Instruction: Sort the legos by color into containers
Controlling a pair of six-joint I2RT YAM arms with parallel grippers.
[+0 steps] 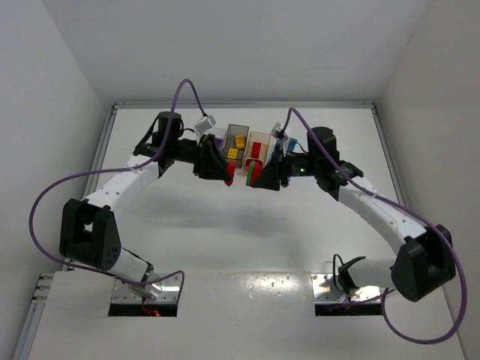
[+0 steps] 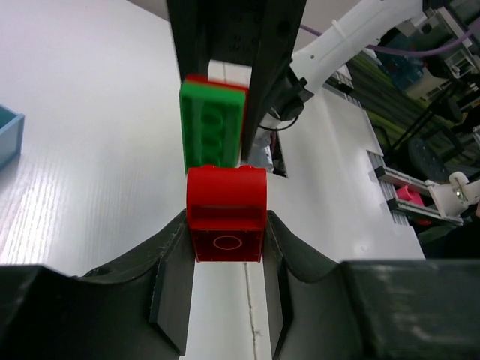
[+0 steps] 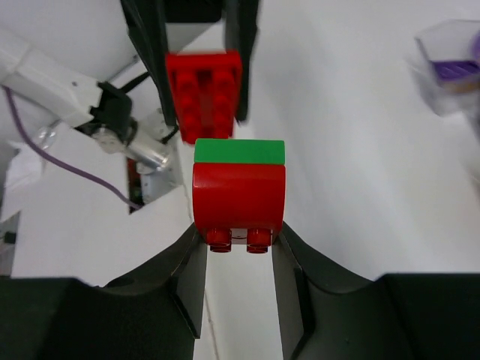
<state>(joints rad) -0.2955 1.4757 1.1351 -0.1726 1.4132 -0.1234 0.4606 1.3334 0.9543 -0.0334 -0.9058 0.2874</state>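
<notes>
Two arms rise from their bases at 6 o'clock, reach up the table (image 1: 225, 247) and bend inward. Their wrists face each other at the centre of the overhead view, just on the 6 o'clock side of the row of bins.

The left gripper (image 2: 225, 232) is clamped on a studded red brick (image 2: 225, 214), with one dark finger (image 2: 169, 277) pressed to each side. The right gripper (image 3: 238, 229) is closed on a round-topped red brick (image 3: 238, 196) that has two studs toward its camera. A flat green brick (image 3: 238, 151) sits on its far face.

In both wrist views the green brick's edge lines up with the studded red brick. They are neither joined nor touching. All three pieces are held off the table between the two grippers.

At 12 o'clock from the grippers stands the dark grey bin (image 1: 236, 131) with yellow bricks (image 1: 240, 140) inside. The tan bin (image 1: 262, 137) is just at its 3 o'clock and holds red pieces (image 1: 256, 152). A clear bin (image 3: 450, 52) with something purple in it shows blurred in the right wrist view. A corner of the light blue bin (image 2: 7, 131) shows at 9 o'clock in the left wrist view.
</notes>
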